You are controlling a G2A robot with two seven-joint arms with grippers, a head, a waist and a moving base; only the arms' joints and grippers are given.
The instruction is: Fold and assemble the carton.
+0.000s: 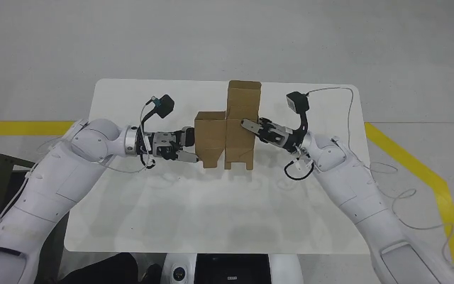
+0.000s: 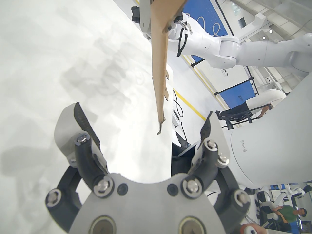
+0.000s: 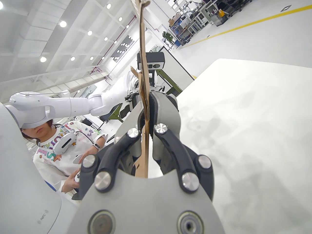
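Brown flat cardboard carton [image 1: 225, 138] hangs in the air above the white tabletop [image 1: 142, 213]. Its broad face is turned up toward the top camera and it is not yet opened into a box. The right claw [image 1: 245, 125] is closed on the right part of the sheet. In the right wrist view the cardboard [image 3: 143, 79] is seen edge-on, pinched between the two sides of this claw [image 3: 146, 103].

The left claw [image 1: 190, 147] is opened wide and holds nothing. It sits just beside the free left edge of the carton. In the left wrist view the sheet [image 2: 159, 69] is seen edge-on as a thin line. This line points almost straight into the gap of the claw [image 2: 143, 110], a little nearer to one side than to the other. The near corner seems to reach the mouth of the gap, but I cannot tell if it is really inside.

I judge that the next move is for the left claw: a short advance along the plane of the sheet, then closing on that edge.
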